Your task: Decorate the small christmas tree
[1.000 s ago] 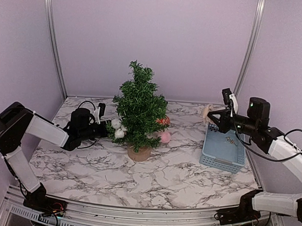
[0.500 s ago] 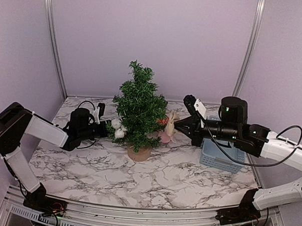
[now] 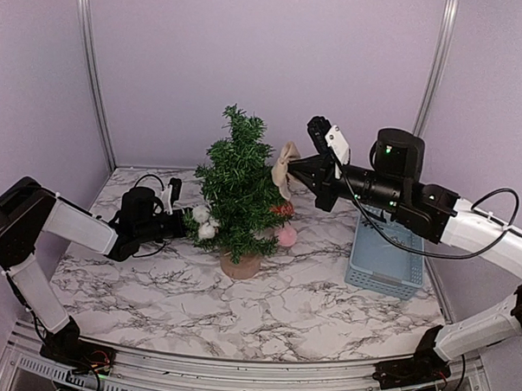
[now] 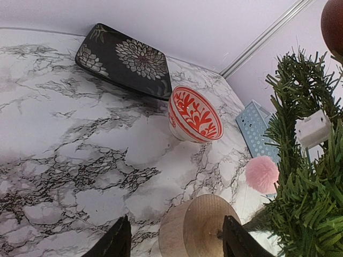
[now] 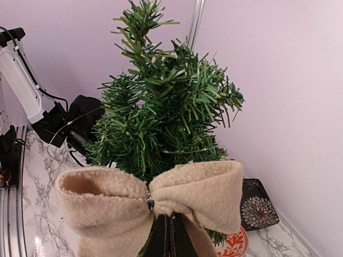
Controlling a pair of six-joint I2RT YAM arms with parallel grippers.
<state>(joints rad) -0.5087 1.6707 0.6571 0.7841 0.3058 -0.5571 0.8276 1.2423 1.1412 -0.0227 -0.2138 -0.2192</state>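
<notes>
R claw (image 3: 292,167) pinched tight on beige bow (image 3: 285,159): ease it deep into small christmas tree (image 3: 240,186) upper branches w/o tipping; L claw (image 3: 177,213) half-open, empty.

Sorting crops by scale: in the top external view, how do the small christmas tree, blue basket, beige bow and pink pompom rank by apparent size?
1. small christmas tree
2. blue basket
3. beige bow
4. pink pompom

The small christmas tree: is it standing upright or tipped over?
Upright: the small christmas tree stands on its round wooden base, flat on the marble table, top pointing straight up.
</notes>
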